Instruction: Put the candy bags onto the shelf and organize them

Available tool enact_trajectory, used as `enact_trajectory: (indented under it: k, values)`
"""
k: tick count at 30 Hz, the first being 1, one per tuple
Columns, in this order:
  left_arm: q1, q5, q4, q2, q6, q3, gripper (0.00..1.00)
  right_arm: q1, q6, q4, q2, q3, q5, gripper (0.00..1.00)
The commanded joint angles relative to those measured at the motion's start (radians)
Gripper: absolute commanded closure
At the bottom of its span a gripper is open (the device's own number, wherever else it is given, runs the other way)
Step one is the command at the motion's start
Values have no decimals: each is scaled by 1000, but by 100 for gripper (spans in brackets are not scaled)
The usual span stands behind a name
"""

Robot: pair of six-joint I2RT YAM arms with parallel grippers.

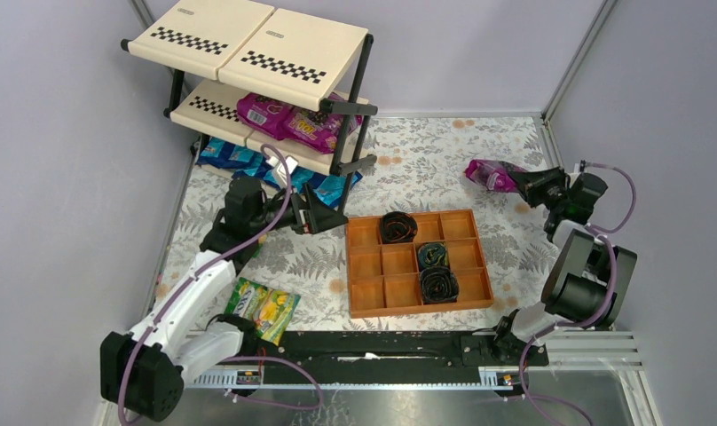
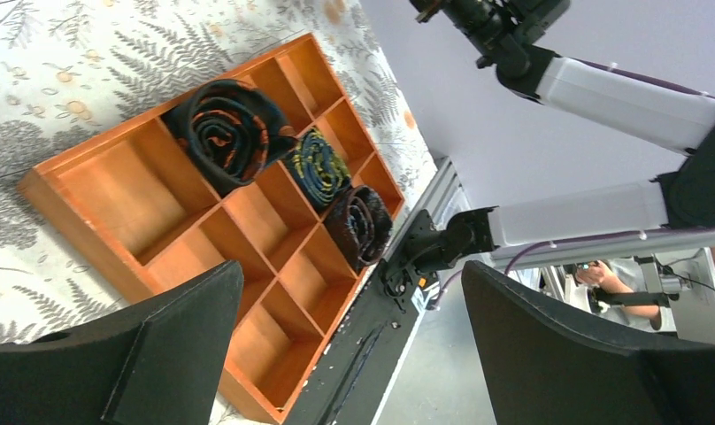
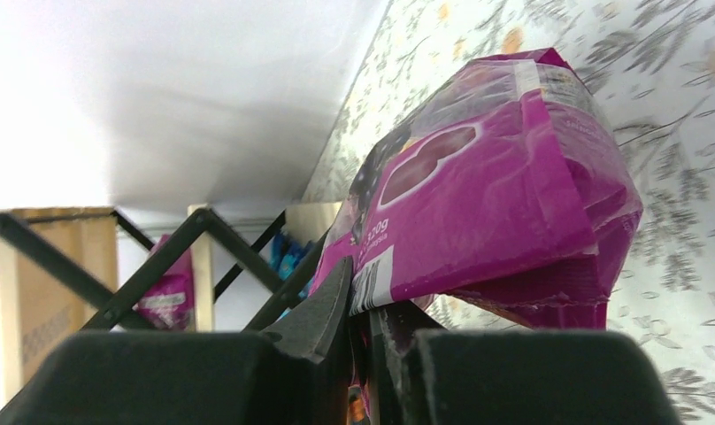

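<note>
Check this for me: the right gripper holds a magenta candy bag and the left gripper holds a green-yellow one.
Wrong about the left. In the left wrist view the left gripper is open and holds nothing; the green-yellow bag lies loose on the table. The right gripper does hold a magenta bag.

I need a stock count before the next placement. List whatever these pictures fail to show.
Top view: blue candy bags on the bottom tier of the shelf, mostly covered by the middle panel; count unclear.
Top view: green-yellow bags, partly under the left arm.
Right wrist view: magenta bag, lower edge hidden in the right gripper.
</note>
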Motion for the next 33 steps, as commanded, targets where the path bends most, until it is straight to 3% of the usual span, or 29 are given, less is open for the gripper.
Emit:
enact_trajectory:
  k: [1, 4, 10, 15, 20, 27, 33]
  values:
    - [-23, -17, 80, -58, -56, 26, 1, 23, 113, 182, -82, 31, -149, 100]
    - [-30, -7, 81, -75, -69, 15, 1, 27, 110, 150, -147, 44, -180, 100]
    - [-38, 28, 81, -73, -28, 18, 1, 49, -44, -145, -384, 96, -216, 100]
    - [-47, 100, 97, -34, -20, 42, 1, 176, -183, -372, -527, 125, -228, 100]
    - [-49, 165, 214, -67, -75, -16, 1, 358, -201, -378, -573, 94, -305, 100]
    - [-58, 243, 689, -33, -435, -198, 1, 589, -167, -316, -539, 121, -431, 100]
    - [-64, 192, 837, 3, -619, -262, 1, 736, -76, -103, -485, 129, -477, 100]
